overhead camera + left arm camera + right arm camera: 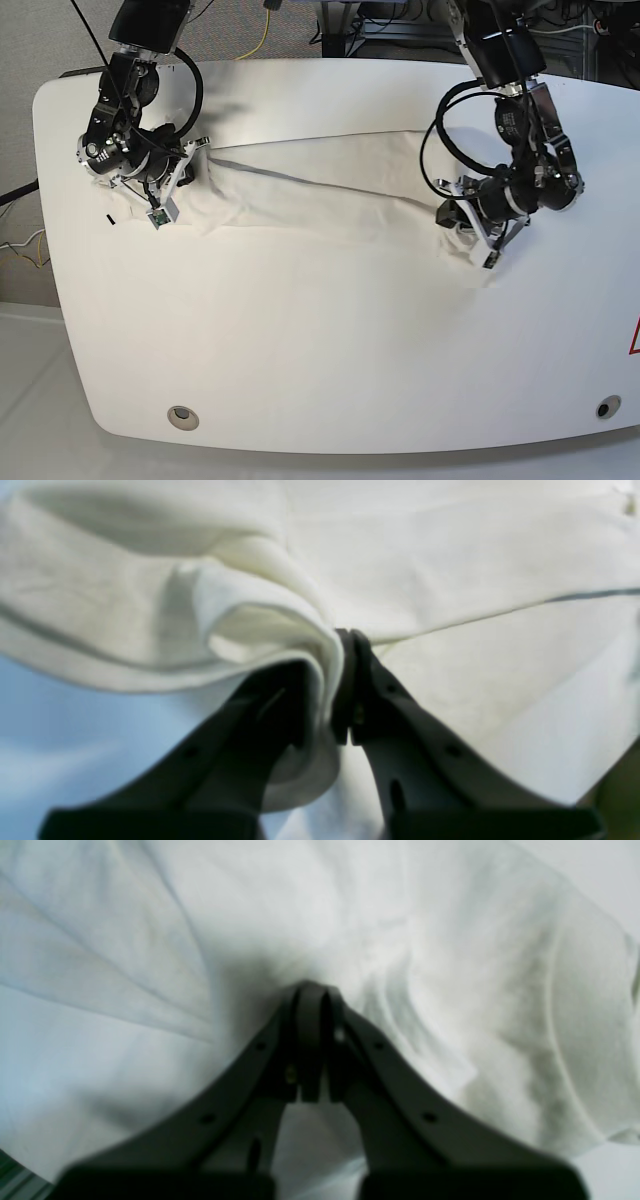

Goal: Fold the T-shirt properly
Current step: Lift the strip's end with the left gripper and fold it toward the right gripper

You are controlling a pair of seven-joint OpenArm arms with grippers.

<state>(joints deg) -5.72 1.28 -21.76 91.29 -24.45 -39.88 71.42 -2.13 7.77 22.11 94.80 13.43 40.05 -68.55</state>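
Observation:
The white T-shirt lies bunched in a long band across the back half of the white tabletop, stretched between both grippers. My right gripper, on the left of the base view, is shut on the band's left end. In the right wrist view the gripper pinches wrinkled cloth. My left gripper, on the right of the base view, is shut on the band's right end. In the left wrist view the gripper clamps a rolled fold of cloth. No prints show.
Cables and dark equipment sit behind the table's back edge. A round hole is at the front left corner and another at the front right. A small black mark lies by the left arm.

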